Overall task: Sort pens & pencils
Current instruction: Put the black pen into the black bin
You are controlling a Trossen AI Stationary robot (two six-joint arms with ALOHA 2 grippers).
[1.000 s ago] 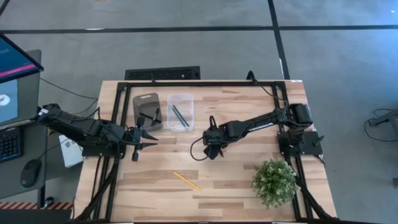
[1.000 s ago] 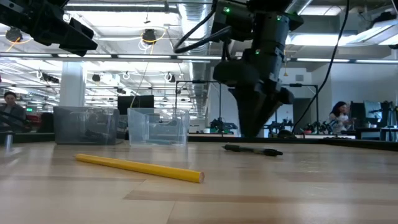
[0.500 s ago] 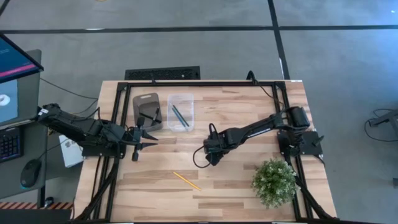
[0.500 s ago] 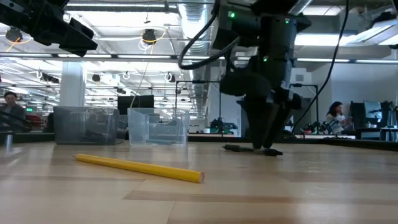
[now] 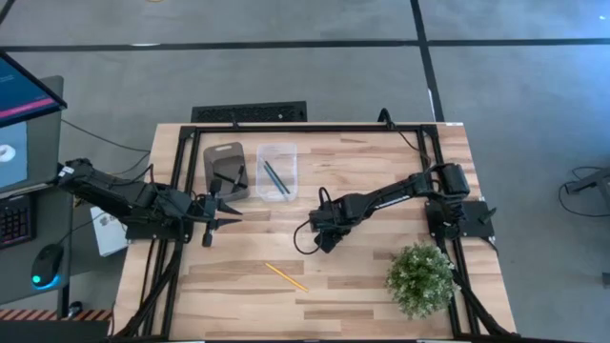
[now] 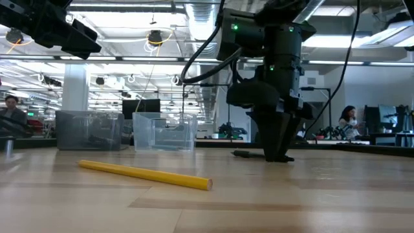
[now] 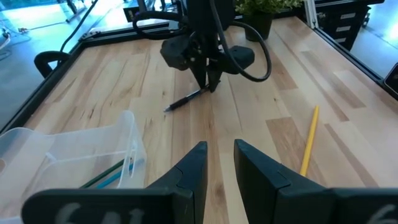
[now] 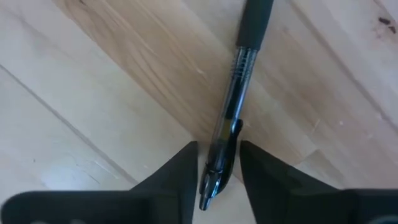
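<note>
One black pen [image 8: 231, 124] lies on the wooden table [image 5: 381, 286] between the right claw's [image 8: 216, 163] parted fingers.

One black pen [image 8: 231, 121] (clear barrel, dark rubber grip) lies flat on the wood near the table's middle, its clip end between the right gripper's [image 8: 216, 163] parted fingers. The yellow pencil [image 5: 286, 276] lies flat and diagonal nearer the front edge, well apart from the pen. A blue pencil [image 5: 276, 179] lies inside the clear bin [image 5: 276, 153]. Dark pens [image 5: 235, 176] rest in the grey bin [image 5: 224, 152] beside it.
</note>
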